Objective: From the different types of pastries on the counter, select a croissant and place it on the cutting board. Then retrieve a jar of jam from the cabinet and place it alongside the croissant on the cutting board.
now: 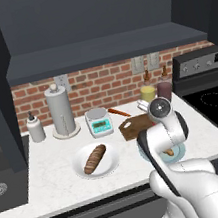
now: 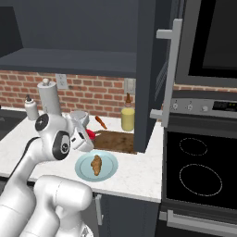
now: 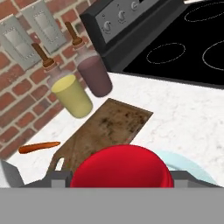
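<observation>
The hand [image 3: 120, 183] grips the red jar of jam [image 3: 120, 168] between its fingers, above the cutting board [image 3: 105, 129].

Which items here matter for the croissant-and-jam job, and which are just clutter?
Job: croissant on the blue plate; cutting board; jar of jam held in the gripper.

Clutter: dark loaf, yellow canister, maroon canister, scale, paper towel roll, carrot.
</observation>
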